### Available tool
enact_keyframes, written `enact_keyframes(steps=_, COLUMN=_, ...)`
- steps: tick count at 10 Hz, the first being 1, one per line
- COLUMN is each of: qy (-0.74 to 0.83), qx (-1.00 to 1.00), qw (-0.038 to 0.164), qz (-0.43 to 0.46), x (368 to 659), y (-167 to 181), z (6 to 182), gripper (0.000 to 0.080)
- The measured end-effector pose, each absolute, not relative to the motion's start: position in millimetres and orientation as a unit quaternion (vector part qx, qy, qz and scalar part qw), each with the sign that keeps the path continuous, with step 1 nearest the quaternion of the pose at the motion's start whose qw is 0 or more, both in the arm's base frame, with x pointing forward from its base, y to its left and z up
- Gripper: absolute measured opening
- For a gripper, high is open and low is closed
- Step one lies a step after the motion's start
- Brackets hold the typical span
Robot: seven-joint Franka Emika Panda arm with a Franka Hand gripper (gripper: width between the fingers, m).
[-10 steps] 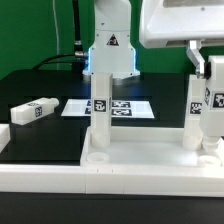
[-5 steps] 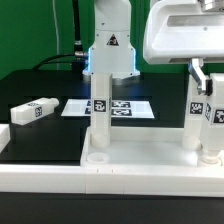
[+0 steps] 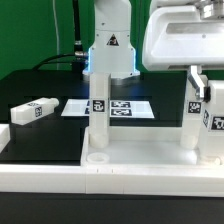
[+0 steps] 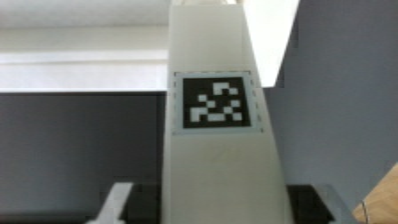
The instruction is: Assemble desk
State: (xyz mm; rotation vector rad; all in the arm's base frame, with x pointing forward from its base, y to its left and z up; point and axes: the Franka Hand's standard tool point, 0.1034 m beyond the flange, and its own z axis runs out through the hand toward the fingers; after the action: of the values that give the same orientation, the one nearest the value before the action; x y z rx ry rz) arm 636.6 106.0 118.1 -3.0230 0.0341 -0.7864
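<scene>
Exterior view: the desk top (image 3: 120,165) lies long across the front, a standing leg (image 3: 100,115) upright in it. The robot base (image 3: 110,50) is behind. A loose leg (image 3: 32,111) lies flat on open table (image 3: 45,145) near the marker board (image 3: 125,107). The gripper (image 3: 203,78) hangs over the crowded right end.

Wrist view: the fingers (image 4: 329,205) pinch the held leg (image 4: 222,120), upright with its tag facing the camera.

The held leg (image 3: 214,130) stands upright in the pincer (image 3: 207,82) over the desk top (image 3: 140,165); just beside the pincer, toward the exterior view's left, the second leg (image 3: 193,130) stands on that top; farther left stands the third leg (image 3: 100,120); beyond, the loose leg (image 3: 33,110) lies on the counter (image 3: 50,135); the marker board (image 3: 128,108) lies behind.
</scene>
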Motion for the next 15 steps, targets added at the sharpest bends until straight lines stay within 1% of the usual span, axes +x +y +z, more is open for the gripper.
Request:
enact_keyframes(steps=1, qy=0.010, qx=-0.967, qw=0.008, qz=-0.255, x=636.9, y=106.3, z=115.8, gripper=0.0291)
enact_keyframes(steps=6, qy=0.009, qx=-0.963, qw=0.005, qz=-0.271, x=639.1, y=105.3, z=115.2, gripper=0.0291)
enact_keyframes(steps=7, qy=0.009, qx=-0.963, qw=0.005, qz=-0.271, x=639.1, y=105.3, z=115.2, gripper=0.0484)
enact_keyframes(steps=8, qy=0.009, qx=-0.963, qw=0.005, qz=-0.271, x=639.1, y=105.3, z=115.2, gripper=0.0484)
enact_keyframes(steps=9, qy=0.009, qx=-0.963, qw=0.005, qz=-0.271, x=639.2, y=104.8, z=115.6, gripper=0.0618)
enact_keyframes(steps=10, qy=0.010, qx=-0.962, qw=0.005, qz=-0.272, x=640.2, y=103.3, z=118.1, gripper=0.0642)
enact_keyframes(steps=11, qy=0.011, qx=-0.962, qw=0.006, qz=-0.271, x=640.9, y=102.6, z=122.6, gripper=0.0642)
enact_keyframes(steps=13, qy=0.014, qx=-0.966, qw=0.014, qz=-0.258, x=643.1, y=101.7, z=141.6, gripper=0.0648)
enact_keyframes(steps=14, qy=0.013, qx=-0.967, qw=0.015, qz=-0.255, x=646.3, y=98.7, z=148.4, gripper=0.0649)
enact_keyframes(steps=15, qy=0.014, qx=-0.968, qw=0.015, qz=-0.250, x=645.3, y=99.0, z=146.3, gripper=0.0649)
